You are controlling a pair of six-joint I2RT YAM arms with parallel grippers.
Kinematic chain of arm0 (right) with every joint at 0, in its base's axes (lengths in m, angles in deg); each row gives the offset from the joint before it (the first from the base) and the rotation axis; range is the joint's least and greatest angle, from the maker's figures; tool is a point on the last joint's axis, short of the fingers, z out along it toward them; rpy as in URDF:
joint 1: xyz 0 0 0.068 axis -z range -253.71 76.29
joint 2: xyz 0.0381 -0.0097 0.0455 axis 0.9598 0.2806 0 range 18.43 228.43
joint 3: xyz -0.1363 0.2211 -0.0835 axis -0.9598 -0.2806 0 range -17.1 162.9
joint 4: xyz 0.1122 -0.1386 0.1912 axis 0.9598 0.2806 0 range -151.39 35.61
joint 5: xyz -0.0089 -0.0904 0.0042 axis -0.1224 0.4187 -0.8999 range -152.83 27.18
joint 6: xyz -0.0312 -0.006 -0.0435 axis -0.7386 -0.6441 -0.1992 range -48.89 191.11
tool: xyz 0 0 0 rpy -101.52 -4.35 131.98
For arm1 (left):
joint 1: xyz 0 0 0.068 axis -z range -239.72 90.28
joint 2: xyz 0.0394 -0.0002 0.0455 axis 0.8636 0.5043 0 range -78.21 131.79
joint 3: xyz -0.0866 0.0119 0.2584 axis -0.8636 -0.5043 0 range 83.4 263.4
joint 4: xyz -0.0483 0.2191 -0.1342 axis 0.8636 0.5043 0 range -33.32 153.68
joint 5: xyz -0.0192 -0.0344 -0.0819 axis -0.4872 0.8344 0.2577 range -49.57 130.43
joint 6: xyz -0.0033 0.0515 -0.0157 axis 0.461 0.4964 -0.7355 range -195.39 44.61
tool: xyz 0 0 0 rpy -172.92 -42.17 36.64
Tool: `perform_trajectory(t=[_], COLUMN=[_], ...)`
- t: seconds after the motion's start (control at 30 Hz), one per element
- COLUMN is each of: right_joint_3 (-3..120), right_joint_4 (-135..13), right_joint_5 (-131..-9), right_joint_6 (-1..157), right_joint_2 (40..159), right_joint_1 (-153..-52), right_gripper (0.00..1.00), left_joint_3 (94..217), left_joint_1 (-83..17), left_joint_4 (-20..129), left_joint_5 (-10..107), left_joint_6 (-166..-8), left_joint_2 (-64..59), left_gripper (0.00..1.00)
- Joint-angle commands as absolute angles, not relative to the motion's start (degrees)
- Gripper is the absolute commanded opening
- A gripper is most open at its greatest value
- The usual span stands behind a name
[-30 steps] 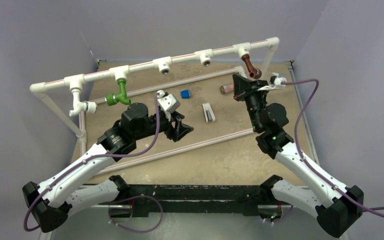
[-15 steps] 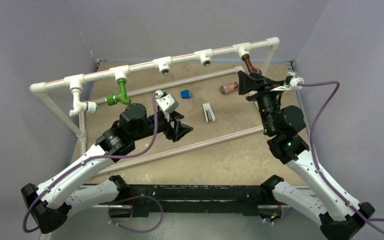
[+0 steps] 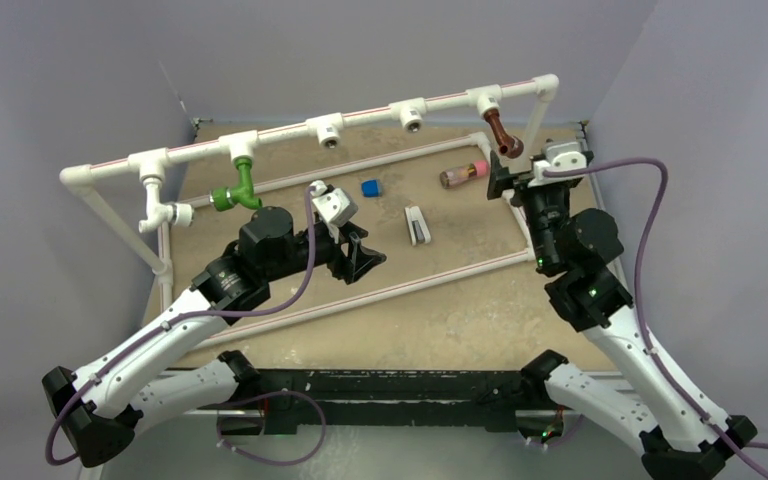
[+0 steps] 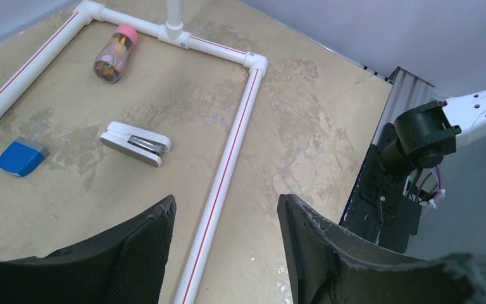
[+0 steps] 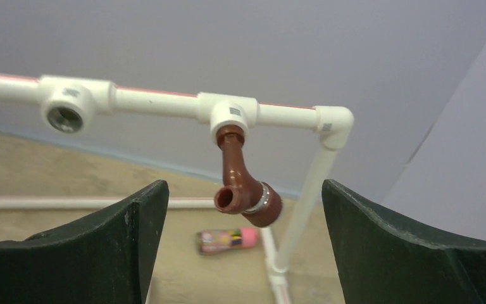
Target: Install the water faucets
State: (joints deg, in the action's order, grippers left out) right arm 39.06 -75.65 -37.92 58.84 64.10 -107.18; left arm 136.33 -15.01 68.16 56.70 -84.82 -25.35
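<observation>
Closest in, the left tool (image 4: 226, 209) is held well above the tabletop (image 3: 440, 310). Its two black fingers are spread apart and hold nothing. The inside of one finger looks bumpy, like a net. This arm has not moved in the last second.

The right tool (image 3: 508, 178) is what changed. A second ago it was right up at the reddish-brown faucet (image 5: 243, 183). Now it has turned and backed off toward the right side. Its fingers are spread wide, and the faucet sits out in front of them, not touched. That likely means the tool let go to turn back and grip this faucet again, to screw it in further.

The tabletop is tan, blotchy and rough-looking. On it lie a white stapler (image 3: 417, 224), a small blue block (image 3: 370, 187) and a cylinder (image 3: 463, 174) with a pink cap.

Farthest back stands the pipe frame (image 3: 370, 113), made of smooth round white pipes with a thin red line. The reddish-brown faucet hangs from a fitting near its right corner. It is shiny and bent like an elbow, with a silver ring and a round hole at the spout. The green faucet (image 3: 238, 188) and the white faucet (image 3: 157, 212) hang at the left end. Two open fittings (image 3: 327, 129) between them hold nothing. No loose faucet shows anywhere.
</observation>
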Motion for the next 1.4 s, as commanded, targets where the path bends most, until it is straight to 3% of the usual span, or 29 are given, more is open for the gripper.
perform_trajectory(t=[0.0,0.4,0.8,1.1,1.37], right_joint_3=[38.8,36.7,37.5,38.0,38.1], right_joint_4=[-75.4,-84.0,-92.0,-91.3,-90.1], right_joint_5=[-37.5,-35.5,-34.1,-38.5,-43.1], right_joint_6=[38.9,24.9,22.7,27.6,32.2], right_joint_2=[65.6,73.4,79.1,79.6,80.1], right_joint_1=[-107.3,-107.3,-105.7,-102.0,-99.6], right_gripper=[0.91,0.92,0.78,0.61,0.26], left_joint_3=[138.6,138.5,138.4,138.3,138.3], left_joint_1=[-14.8,-14.9,-14.9,-14.9,-14.8], left_joint_4=[66.9,66.9,66.8,66.8,66.8], left_joint_5=[57.6,57.0,57.0,56.9,56.8], left_joint_6=[-85.2,-85.0,-85.0,-84.9,-84.9], left_joint_2=[-26.0,-25.6,-25.2,-25.1,-25.1], left_gripper=[0.6,0.59,0.59,0.59,0.6])
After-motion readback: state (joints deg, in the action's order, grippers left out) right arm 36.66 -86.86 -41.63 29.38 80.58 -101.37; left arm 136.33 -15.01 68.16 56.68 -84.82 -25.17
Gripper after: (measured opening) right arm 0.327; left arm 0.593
